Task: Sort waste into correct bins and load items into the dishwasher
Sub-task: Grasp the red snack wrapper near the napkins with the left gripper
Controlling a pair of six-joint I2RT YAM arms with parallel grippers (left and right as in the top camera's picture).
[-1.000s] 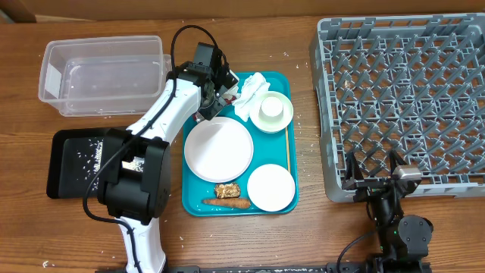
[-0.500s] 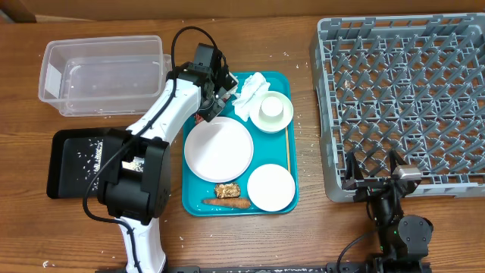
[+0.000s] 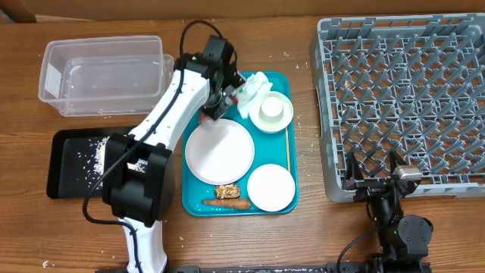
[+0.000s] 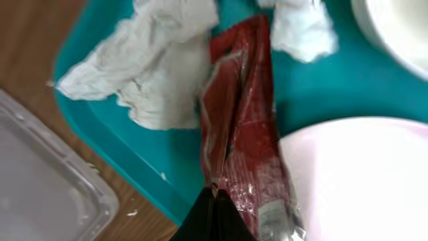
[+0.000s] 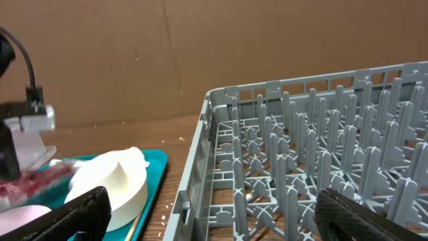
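**Q:** Overhead view: which arm is placed for the work?

**A:** The left hand point(image 3: 222, 102) reaches over the far left corner of the teal tray point(image 3: 290, 155). The right hand point(image 3: 373, 168) sits at the near edge of the dishwasher rack point(image 3: 409, 83), well apart from the tray. The clear bin point(image 3: 102, 76) lies just beside that tray corner, so the left arm is much the nearer of the 2.

**Q:** Left wrist view: what does the hand hold?

**A:** Its 2 fingers are pressed together on the near end of a red wrapper point(image 4: 241, 127). The wrapper is held above the tray with its long axis running straight away from the hand, between a crumpled napkin point(image 4: 150, 73) and a white plate point(image 4: 361, 181). The clear bin's rim shows at lower left, so the carry probably goes that way.

**Q:** Right wrist view?

**A:** The fingers are spread wide, hold nothing, and face the rack.
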